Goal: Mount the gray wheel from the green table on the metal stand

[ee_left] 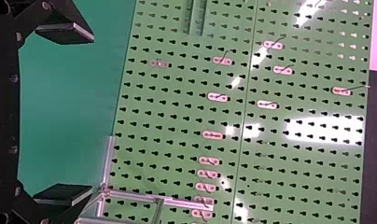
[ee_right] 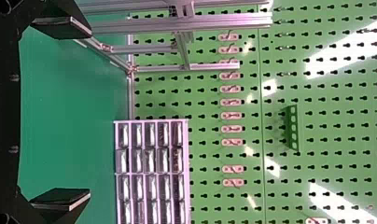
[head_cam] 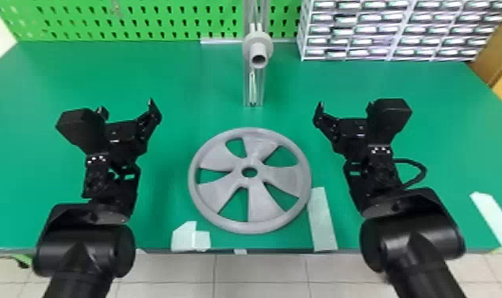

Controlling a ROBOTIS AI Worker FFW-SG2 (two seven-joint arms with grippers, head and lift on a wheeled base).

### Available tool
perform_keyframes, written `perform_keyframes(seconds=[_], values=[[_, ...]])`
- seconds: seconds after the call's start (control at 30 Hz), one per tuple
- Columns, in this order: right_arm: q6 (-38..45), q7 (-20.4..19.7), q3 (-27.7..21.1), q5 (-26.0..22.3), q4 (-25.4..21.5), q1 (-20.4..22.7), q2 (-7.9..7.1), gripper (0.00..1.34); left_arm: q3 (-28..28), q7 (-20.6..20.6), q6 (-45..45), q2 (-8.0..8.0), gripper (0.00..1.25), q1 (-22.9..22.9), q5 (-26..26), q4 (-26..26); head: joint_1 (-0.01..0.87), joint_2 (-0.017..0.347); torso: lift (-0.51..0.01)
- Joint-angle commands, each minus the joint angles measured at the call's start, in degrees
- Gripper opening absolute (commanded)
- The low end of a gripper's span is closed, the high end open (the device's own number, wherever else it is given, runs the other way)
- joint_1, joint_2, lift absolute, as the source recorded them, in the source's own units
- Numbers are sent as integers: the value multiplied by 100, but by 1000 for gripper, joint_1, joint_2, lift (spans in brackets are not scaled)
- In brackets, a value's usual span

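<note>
Clearly, the gray wheel (head_cam: pixel 261 204) lies between the left gripper (head_cam: pixel 126 106) and right gripper (head_cam: pixel 345 104), touching neither; both are spread wide, empty.

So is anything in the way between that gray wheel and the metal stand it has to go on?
Nothing visible does. The gray wheel lies flat on the green table, with the metal stand beyond it; the left fingers and right fingers are out to either side, not in that gap.
</note>
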Motion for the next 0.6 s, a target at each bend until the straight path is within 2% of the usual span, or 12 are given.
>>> perform_keyframes(seconds=[0.0,0.57], values=[[3,-9,4,-10,0,2,4,1233,-2,5,-75,0,1101,0,-9,0,867,52,-100],[3,0,12,-46,0,11,13,1235,-11,5,-101,0,1101,-9,0,9,867,52,-100]])
